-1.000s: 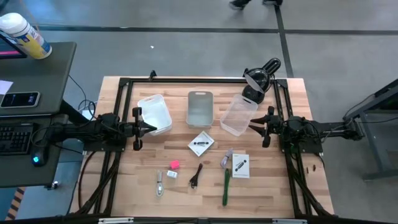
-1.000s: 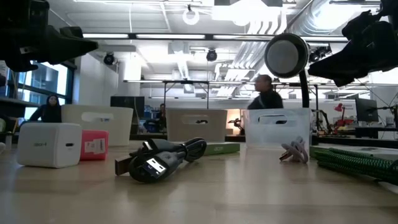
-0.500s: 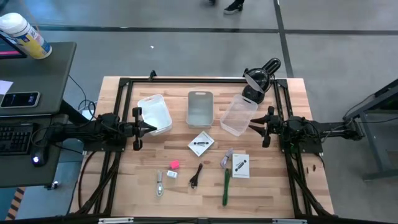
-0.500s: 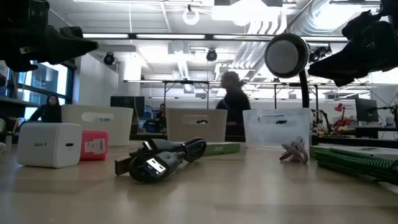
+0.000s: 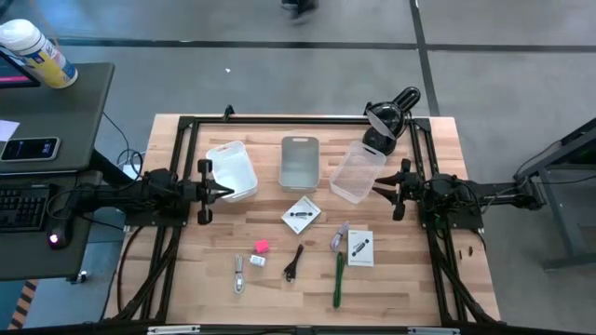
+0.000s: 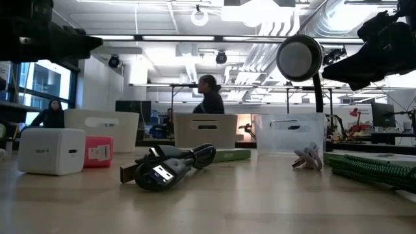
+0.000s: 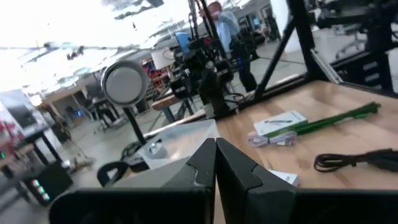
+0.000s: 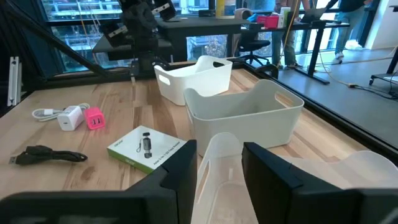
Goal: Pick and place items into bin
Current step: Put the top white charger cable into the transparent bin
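Note:
The items lie on the near half of the wooden table: a pink block [image 5: 262, 246] beside a white charger [image 5: 256, 261], a black cable [image 5: 294, 262], a green cable [image 5: 339, 279], a silvery piece [image 5: 341, 234] and two white cards [image 5: 301, 214] [image 5: 361, 247]. Three bins stand farther back: white [image 5: 232, 170], grey [image 5: 299, 162] and clear [image 5: 357, 172]. My left gripper [image 5: 223, 192] hovers shut over the white bin's near corner [image 7: 161, 149]. My right gripper [image 5: 380, 189] hovers open at the clear bin's right side, whose rim [image 8: 219, 152] shows between its fingers.
A black lamp-like stand [image 5: 386, 119] sits at the far right corner behind the clear bin. A black frame [image 5: 279, 119] runs along the table's far and side edges. A side desk with keyboard and bottle [image 5: 37, 56] stands left. A person [image 6: 209, 97] is in the room behind.
Both arms and all items have stayed where they were. In the low view, a person in the room behind the table has walked from right to left.

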You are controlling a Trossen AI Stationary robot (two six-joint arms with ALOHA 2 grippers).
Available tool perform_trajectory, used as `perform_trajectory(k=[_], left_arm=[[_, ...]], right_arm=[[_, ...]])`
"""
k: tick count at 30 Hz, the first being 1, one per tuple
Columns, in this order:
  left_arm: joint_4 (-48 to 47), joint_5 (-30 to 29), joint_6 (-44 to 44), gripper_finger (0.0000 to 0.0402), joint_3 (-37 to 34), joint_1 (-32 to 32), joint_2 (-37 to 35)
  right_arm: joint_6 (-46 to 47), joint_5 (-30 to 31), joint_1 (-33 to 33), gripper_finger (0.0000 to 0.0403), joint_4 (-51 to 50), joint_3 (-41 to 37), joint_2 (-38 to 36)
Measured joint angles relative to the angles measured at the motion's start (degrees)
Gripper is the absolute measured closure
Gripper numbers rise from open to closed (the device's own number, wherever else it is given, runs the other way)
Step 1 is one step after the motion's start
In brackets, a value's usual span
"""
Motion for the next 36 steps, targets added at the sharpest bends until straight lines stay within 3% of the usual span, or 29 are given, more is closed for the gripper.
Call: perform_trajectory(k=[15,23,30,36], left_arm=[[4.1,-1.0,-19.7,0.0401,0.0,0.0,0.0],[7.1,-1.7,-27.0,0.0401,0.0,0.0,0.0],[9.3,-2.2,-30.3,0.0401,0.0,0.0,0.0],[9.6,-0.6,-33.1,0.0401,0.0,0.0,0.0]], right_arm=[[-4.8,0.0,0.0,0.0284,0.7,-0.1,0.0],[26.6,-2.8,0.0,0.0284,18.7,-0.3,-0.1],[37.7,-1.4,0.0,0.0284,26.2,-0.2,-0.1],[43.4,-4.6,0.0,0.0284,26.3,-0.2,0.0]])
